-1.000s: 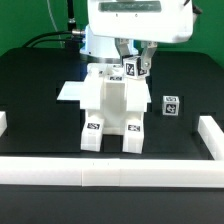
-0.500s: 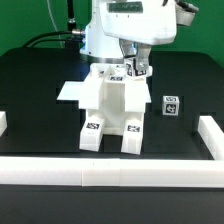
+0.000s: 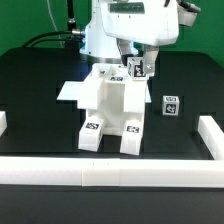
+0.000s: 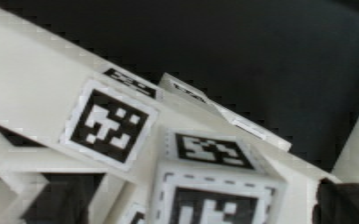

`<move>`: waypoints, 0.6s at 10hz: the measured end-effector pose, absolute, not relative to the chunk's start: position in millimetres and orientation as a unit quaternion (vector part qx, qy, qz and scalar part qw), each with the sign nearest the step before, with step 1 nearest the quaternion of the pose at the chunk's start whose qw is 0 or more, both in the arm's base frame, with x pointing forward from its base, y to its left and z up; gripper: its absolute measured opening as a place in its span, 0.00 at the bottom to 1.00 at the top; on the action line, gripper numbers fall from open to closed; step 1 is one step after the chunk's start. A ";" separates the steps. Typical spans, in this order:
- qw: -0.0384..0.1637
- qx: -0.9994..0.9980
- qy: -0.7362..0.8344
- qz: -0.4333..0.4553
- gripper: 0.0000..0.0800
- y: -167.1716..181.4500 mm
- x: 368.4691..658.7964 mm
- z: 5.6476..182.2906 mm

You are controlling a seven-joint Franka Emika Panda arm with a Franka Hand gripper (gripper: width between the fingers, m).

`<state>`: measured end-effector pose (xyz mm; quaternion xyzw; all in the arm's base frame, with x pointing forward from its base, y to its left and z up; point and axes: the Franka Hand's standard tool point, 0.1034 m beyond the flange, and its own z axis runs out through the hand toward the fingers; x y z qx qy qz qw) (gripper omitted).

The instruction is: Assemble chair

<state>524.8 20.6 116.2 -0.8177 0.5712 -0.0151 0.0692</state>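
The partly built white chair (image 3: pixel 112 108) stands mid-table in the exterior view, with two tagged front posts (image 3: pixel 93 130) low down. My gripper (image 3: pixel 133 70) is at its upper rear corner on the exterior view's right. It is open around a small tagged white chair piece (image 3: pixel 131 68) that sits against the chair's top. In the wrist view that tagged piece (image 4: pixel 211 200) fills the space between my dark fingers (image 4: pixel 30 195), with more tagged white chair faces (image 4: pixel 108 122) beyond. A loose tagged white block (image 3: pixel 170 106) lies on the exterior view's right.
The flat marker board (image 3: pixel 70 92) lies behind the chair on the exterior view's left. Long white border rails run along the front (image 3: pixel 110 170) and both sides (image 3: pixel 210 135) of the black table. Cables hang at the back left.
My hand has turned about its upright axis above the chair top. The small piece's tag turned partly out of sight and is facing the camera again. The chair has turned slightly.
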 end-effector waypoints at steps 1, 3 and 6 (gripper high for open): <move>0.068 -0.850 0.522 -0.019 0.81 20.4 524.7 116.1; 0.066 -0.887 0.456 -0.024 0.81 20.3 524.7 116.1; 0.040 -0.962 0.266 -0.037 0.81 18.8 524.6 115.0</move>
